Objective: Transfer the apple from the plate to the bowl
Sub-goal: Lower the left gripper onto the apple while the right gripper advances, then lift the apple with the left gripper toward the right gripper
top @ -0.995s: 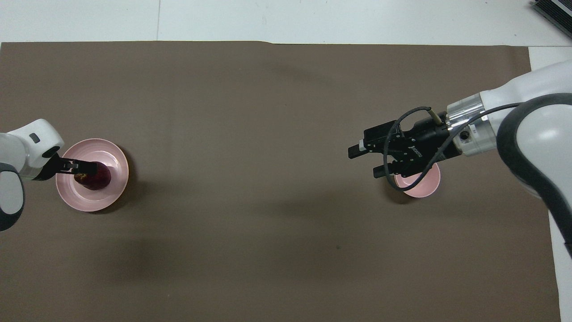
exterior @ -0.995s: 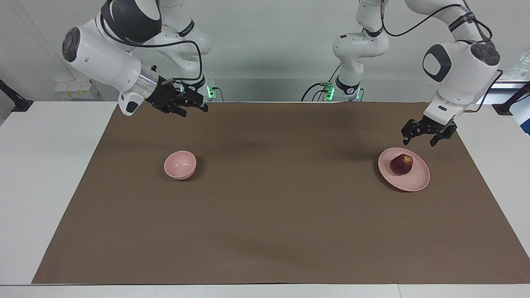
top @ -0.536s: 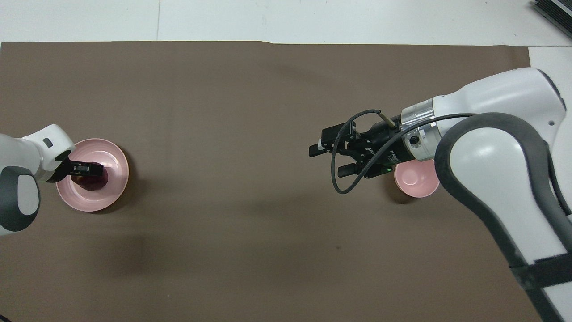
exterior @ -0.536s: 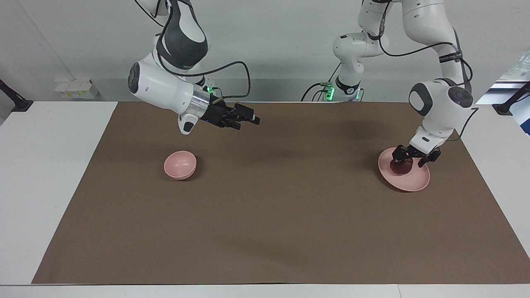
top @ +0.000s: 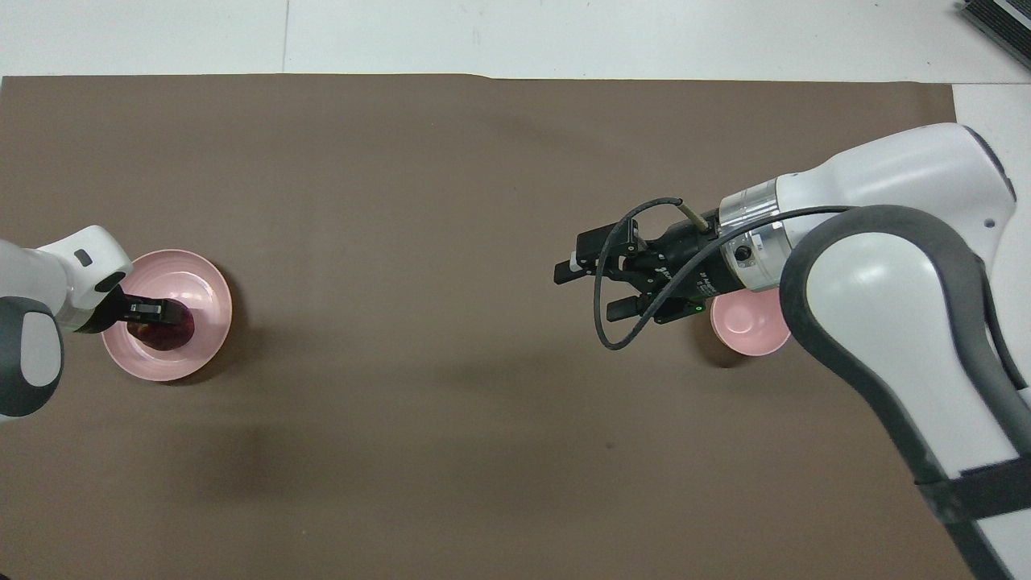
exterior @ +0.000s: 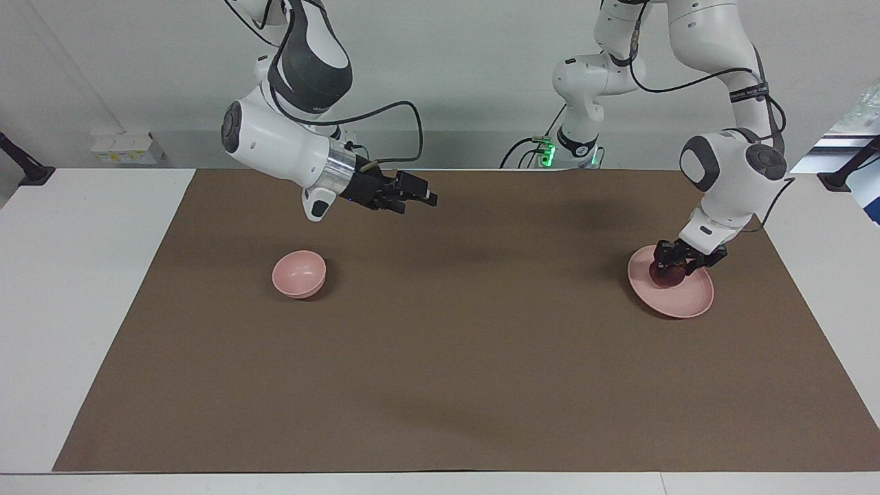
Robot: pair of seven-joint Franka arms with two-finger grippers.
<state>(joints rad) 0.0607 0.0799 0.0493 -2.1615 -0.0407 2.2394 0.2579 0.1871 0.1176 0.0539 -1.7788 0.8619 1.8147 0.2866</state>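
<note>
The dark red apple point(exterior: 665, 275) lies on the pale pink plate point(exterior: 689, 300) at the left arm's end of the brown mat. My left gripper point(exterior: 682, 262) is down on the plate with its fingers closed around the apple. From overhead, the gripper point(top: 157, 311) covers part of the apple point(top: 175, 330) on the plate point(top: 203, 282). The small pink bowl point(exterior: 299, 273) stands empty toward the right arm's end. My right gripper point(exterior: 421, 198) hangs open and empty in the air over the mat, beside the bowl point(top: 749, 329) toward the table's middle; it also shows in the overhead view point(top: 590, 290).
The brown mat point(exterior: 440, 357) covers most of the white table. A black cable loops off the right wrist point(top: 612, 322). Nothing else lies on the mat.
My left gripper came down from above the plate onto the apple and its fingers narrowed around it. My right arm swung out from near its base over the mat toward the middle.
</note>
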